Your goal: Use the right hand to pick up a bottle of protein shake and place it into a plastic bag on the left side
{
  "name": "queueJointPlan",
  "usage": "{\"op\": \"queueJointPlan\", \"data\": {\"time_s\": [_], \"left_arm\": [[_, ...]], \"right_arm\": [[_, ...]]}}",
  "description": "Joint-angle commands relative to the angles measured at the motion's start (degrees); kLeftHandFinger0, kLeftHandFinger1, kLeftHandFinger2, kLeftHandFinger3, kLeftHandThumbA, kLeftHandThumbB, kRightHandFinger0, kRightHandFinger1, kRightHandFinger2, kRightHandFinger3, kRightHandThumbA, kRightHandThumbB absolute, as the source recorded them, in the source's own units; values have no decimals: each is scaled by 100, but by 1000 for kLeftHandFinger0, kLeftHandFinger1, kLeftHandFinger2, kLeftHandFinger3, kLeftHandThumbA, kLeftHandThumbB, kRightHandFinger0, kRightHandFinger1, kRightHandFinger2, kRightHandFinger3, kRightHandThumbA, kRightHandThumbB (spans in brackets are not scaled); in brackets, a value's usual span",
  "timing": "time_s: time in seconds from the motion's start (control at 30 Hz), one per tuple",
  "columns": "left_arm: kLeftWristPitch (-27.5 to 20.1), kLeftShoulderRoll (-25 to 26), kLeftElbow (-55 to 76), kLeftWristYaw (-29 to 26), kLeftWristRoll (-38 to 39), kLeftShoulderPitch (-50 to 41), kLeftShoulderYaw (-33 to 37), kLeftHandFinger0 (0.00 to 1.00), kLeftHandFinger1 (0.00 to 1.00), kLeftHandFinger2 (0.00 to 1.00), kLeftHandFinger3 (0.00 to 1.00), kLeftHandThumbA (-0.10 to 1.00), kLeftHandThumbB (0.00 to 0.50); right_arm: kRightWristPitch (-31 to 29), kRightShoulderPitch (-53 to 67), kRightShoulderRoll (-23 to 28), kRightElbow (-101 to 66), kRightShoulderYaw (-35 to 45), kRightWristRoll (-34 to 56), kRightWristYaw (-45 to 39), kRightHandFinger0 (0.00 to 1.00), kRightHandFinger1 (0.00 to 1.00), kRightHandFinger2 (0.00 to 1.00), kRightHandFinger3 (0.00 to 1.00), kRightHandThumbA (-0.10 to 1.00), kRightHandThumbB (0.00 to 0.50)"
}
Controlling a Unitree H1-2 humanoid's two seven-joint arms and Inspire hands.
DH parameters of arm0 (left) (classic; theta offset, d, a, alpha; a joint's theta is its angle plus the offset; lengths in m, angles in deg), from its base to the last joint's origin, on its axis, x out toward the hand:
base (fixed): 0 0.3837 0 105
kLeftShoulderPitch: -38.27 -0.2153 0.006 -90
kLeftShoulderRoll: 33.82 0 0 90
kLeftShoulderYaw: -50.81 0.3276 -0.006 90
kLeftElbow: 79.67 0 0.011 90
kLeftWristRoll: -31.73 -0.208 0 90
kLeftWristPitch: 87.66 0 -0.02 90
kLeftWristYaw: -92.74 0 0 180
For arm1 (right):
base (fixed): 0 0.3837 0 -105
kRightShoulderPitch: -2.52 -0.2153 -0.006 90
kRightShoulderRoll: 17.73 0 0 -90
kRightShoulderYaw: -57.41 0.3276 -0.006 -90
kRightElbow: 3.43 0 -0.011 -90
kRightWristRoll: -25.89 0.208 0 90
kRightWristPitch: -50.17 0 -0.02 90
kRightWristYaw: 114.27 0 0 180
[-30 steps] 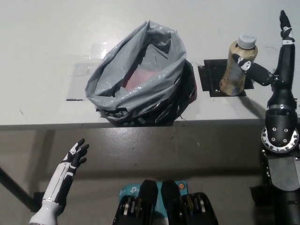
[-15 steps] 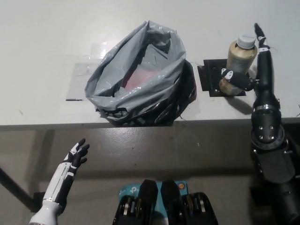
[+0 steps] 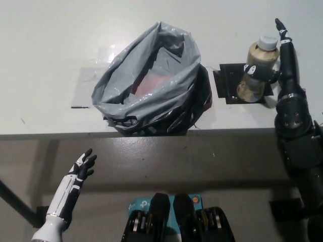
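1. Right hand [image 3: 275, 65] sits flush against the protein shake bottle [image 3: 256, 70] at roughly 2 o'clock on the table. One black digit wraps across the front of the bottle around mid-height, and another sticks straight up past the cap. It's touching for sure, but whether it's actually clamped on I honestly cannot tell from this angle.

2. That bottle is a stubby tan/beige thing with a pale grey-white screw cap [image 3: 267, 42], standing more or less upright. It stands on a black square mat [image 3: 229, 85] at the right end of the white table [image 3: 50, 40].

3. Labels: there's some kind of wrap on the body, but it's way too blurry to read any brand or writing.

4. At 12 o'clock, near the middle of the table, there's the grey plastic bag [image 3: 151, 85], mouth open and crumpled, with something pinkish-red showing inside. The bottle is off to the bag's 3 o'clock side, apart from it, not in it.

5. Left hand [image 3: 83, 165] hangs low at about 8 o'clock, below the table edge, fingers spread, holding nothing.
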Motion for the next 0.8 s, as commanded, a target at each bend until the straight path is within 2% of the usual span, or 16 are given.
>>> {"op": "queueJointPlan", "data": {"time_s": [0.0, 0.07, 0.1, 0.2, 0.23, 0.27, 0.3, 0.33, 0.37, 0.4, 0.43, 0.47, 0.53, 0.6, 0.7, 0.77], "left_arm": [[-149, 81, 166, 107, 57, 94, 10, 1000, 1000, 1000, 1000, 1000, 87], [-129, 77, 179, 114, 62, 92, 14, 1000, 1000, 1000, 1000, 1000, 109], [-84, 75, 204, 116, 61, 93, 14, 1000, 1000, 1000, 1000, 1000, 108], [-55, 79, 233, 138, 69, 98, 12, 1000, 1000, 1000, 1000, 1000, 99], [-55, 84, 239, 137, 55, 99, 11, 1000, 1000, 1000, 1000, 1000, 94], [-83, 91, 225, 141, 53, 116, 8, 1000, 1000, 1000, 1000, 1000, 85], [-116, 95, 208, 152, 67, 126, 5, 1000, 1000, 1000, 1000, 1000, 84], [-122, 96, 204, 157, 70, 130, 4, 1000, 1000, 1000, 1000, 1000, 84], [-123, 94, 181, 155, 64, 154, 5, 1000, 1000, 1000, 1000, 1000, 90], [-121, 96, 164, 173, 86, 185, 6, 1000, 1000, 1000, 1000, 1000, 89], [-91, 101, 173, 193, 112, 207, 6, 1000, 1000, 1000, 1000, 1000, 83], [-62, 96, 196, 191, 114, 217, 3, 1000, 1000, 1000, 1000, 1000, 81], [-55, 101, 196, 193, 133, 235, -13, 1000, 1000, 1000, 1000, 1000, 75], [-49, 112, 185, 177, 99, 257, -22, 1000, 1000, 1000, 1000, 1000, 88], [-19, 134, 181, 209, 102, 297, -12, 1000, 1000, 1000, 1000, 1000, 86], [-43, 141, 154, 240, 135, 318, -9, 1000, 1000, 1000, 1000, 1000, 86]], "right_arm": [[-44, -659, 108, 74, 218, 486, -74, 1000, 1000, 1000, 1000, 993, 357], [-70, -684, 36, 37, 361, 752, -217, 1000, 1000, 1000, 1000, 956, 353], [-228, -739, -49, 117, 568, 1125, -392, 1000, 1000, 1000, 1000, 874, 348], [-92, -767, -239, 112, 973, 1746, -730, 1000, 1000, 1000, 1000, 745, 401], [-27, -788, -268, 188, 1050, 1859, -855, 958, 1000, 1000, 1000, 700, 437], [198, -841, -328, 287, 1245, 2182, -1135, 744, 799, 984, 1000, 637, 489], [396, -869, -371, 304, 1401, 2437, -1330, 661, 725, 919, 1000, 618, 497], [432, -876, -381, 306, 1449, 2480, -1378, 661, 725, 919, 1000, 618, 497], [1171, -916, -474, 245, 1927, 3342, -2099, 79, 250, 467, 679, 393, 453], [1359, -951, -519, 301, 2120, 3667, -2423, 16, 50, 230, 313, 245, 409], [1518, -963, -569, 294, 2230, 3853, -2573, 3, 10, 141, 148, 102, 374], [1755, -965, -611, 240, 2300, 3968, -2721, 0, 0, 138, 60, -4, 334], [1937, -968, -678, 237, 2340, 4071, -2953, 0, 0, 185, 79, -96, 293], [2000, -930, -742, 176, 2310, 4072, -3099, 0, 0, 229, 191, -100, 272], [1949, -836, -775, 63, 2155, 3920, -3214, 0, 13, 283, 87, -100, 270], [1998, -749, -824, -95, 2106, 3900, -3181, 0, 39, 316, 106, -100, 271]]}}
